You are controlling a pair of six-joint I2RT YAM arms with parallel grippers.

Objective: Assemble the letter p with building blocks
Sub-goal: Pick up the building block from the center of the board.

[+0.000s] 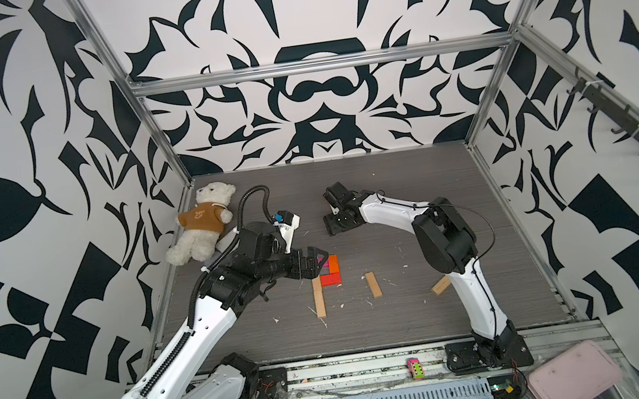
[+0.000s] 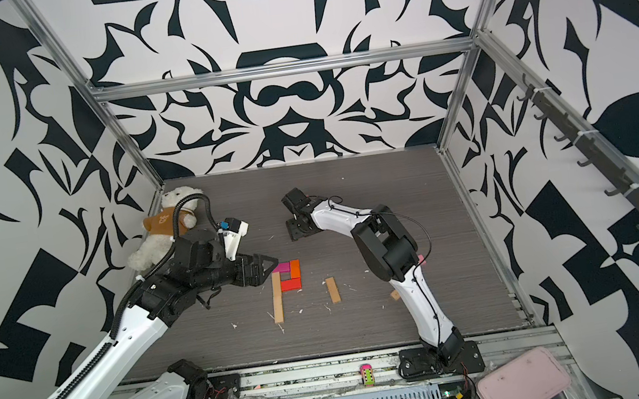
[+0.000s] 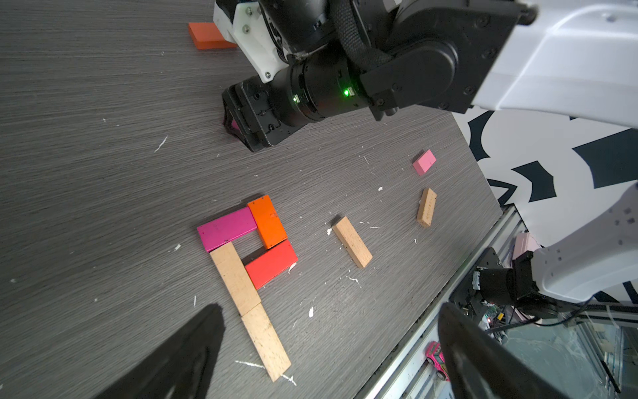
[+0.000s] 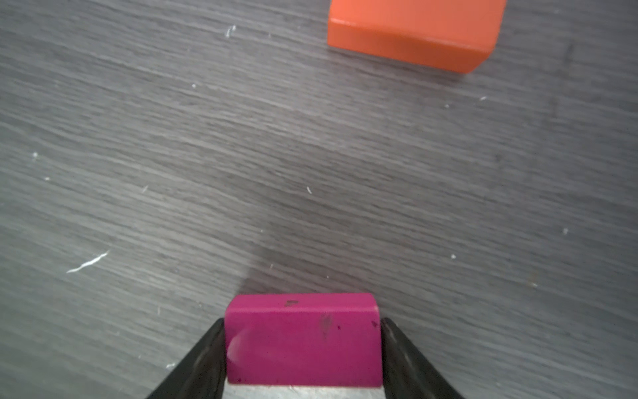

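Observation:
Several building blocks form a letter shape on the table: a magenta block (image 3: 228, 228), an orange block (image 3: 267, 221), a red block (image 3: 271, 264) and two tan blocks (image 3: 234, 276) end to end. In both top views the shape (image 1: 325, 273) (image 2: 286, 276) lies mid-table. My left gripper (image 3: 328, 345) (image 1: 319, 261) hovers open at its left side, holding nothing. Farther back, my right gripper (image 4: 303, 323) (image 1: 333, 224) is shut on a second magenta block (image 4: 303, 342) low over the table. Another orange block (image 4: 414, 31) lies just beyond it.
Loose tan blocks (image 1: 373, 284) (image 1: 441, 286) and a light pink block (image 3: 424, 161) lie right of the shape. A teddy bear (image 1: 203, 224) lies at the back left. A toy car (image 1: 414, 368) sits on the front rail, a pink tray (image 1: 571, 375) at the front right.

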